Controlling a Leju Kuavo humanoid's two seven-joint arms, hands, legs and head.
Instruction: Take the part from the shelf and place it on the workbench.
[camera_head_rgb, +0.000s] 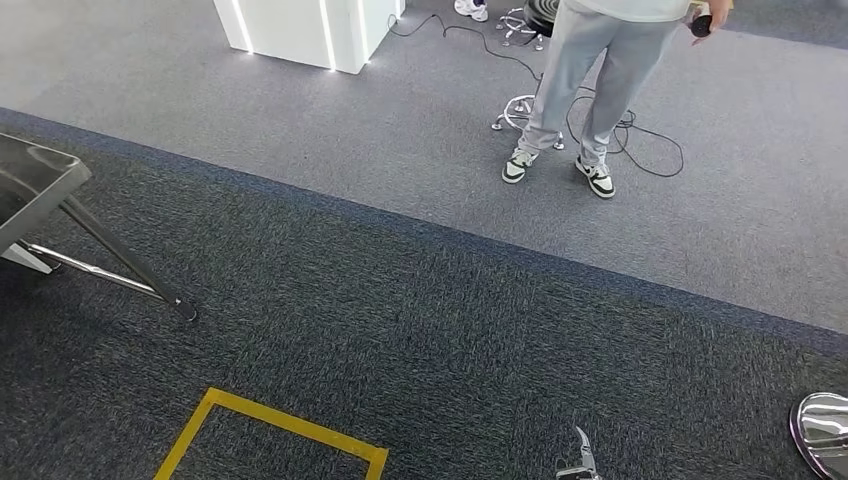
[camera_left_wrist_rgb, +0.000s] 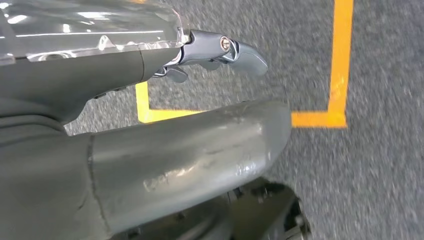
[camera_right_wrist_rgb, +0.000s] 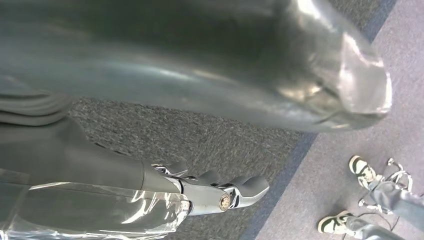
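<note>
Left hand (camera_left_wrist_rgb: 150, 130): fingers apart, empty, above yellow tape (camera_left_wrist_rgb: 340, 65). Right hand (camera_right_wrist_rgb: 200, 150): fingers apart, empty, above dark carpet. Head view, top: person (camera_head_rgb: 590, 80).

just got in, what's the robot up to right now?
Nothing is being handled. The head view looks down at dark carpet with a yellow taped corner; a metal stand sits at the left edge. Both arms hang: the left hand and right hand hover over the floor, holding nothing, fingers loosely apart. A person in grey trousers stands on the lighter carpet ahead, among loose cables.
</note>
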